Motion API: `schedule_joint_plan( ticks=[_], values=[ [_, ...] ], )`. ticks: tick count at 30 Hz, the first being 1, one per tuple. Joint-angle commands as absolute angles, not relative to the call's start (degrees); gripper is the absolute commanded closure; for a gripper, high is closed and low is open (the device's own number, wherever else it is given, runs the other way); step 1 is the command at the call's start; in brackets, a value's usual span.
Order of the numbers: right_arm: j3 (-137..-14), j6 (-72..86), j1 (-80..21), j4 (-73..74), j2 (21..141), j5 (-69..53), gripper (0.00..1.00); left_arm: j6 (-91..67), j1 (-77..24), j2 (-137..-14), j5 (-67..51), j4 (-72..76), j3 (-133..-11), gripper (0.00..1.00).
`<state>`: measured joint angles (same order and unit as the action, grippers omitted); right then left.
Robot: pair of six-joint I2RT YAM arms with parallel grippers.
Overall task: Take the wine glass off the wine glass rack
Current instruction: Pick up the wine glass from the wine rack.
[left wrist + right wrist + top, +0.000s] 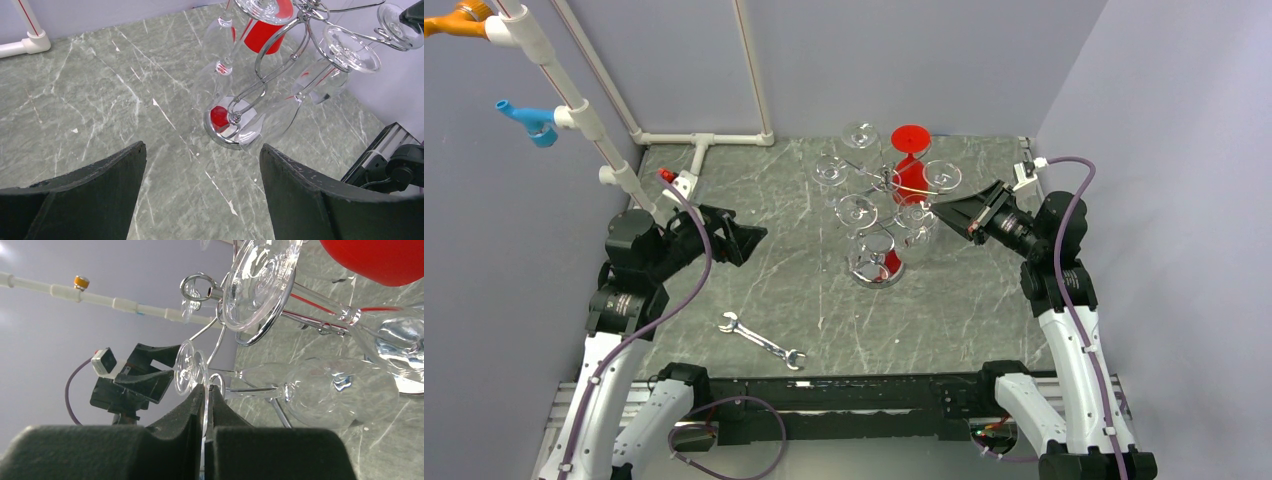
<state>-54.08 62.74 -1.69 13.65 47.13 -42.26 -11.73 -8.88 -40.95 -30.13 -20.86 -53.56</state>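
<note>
One glass (340, 395) is gripped: right claw (207, 405) pinched shut on its foot; left claw (202, 150) gapes empty; next, likely slide the foot outward, clear of the rack (220, 137).

Robot lab cell: plain grey walls (904, 60), PVC frame (704, 138).

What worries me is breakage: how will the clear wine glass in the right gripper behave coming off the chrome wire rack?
Likely fragile: the right gripper pinches the thin foot of the clear wine glass. Smooth glass may slip. Neighbouring glasses crowd the chrome wire rack, so knocks seem possible.
</note>
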Motion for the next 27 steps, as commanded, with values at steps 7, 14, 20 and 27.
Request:
schedule_joint_plan(
  ticks=[7, 14, 20, 27],
  values=[
    [-55.67, 68.08, -1.81, 13.78, 46.58, -40.80, 1.00, -11.61, -9.17, -39.99, -29.92, -19.60, -53.31, 0.13],
    [-53.75, 72.12, -1.77, 11.75, 46.07, -40.24, 1.00, -11.60, -9.22, -39.75, -29.47, -19.69, -53.32, 0.13],
    [-52.71, 74.97, -1.76, 8.31, 45.81, -41.35, 1.00, -11.51, -9.23, -39.82, -29.23, -19.86, -53.40, 0.13],
    [-52.79, 76.21, -1.81, 7.86, 45.14, -41.10, 1.00, -11.54, -9.48, -40.33, -28.86, -19.95, -53.44, 0.13]
  ],
)
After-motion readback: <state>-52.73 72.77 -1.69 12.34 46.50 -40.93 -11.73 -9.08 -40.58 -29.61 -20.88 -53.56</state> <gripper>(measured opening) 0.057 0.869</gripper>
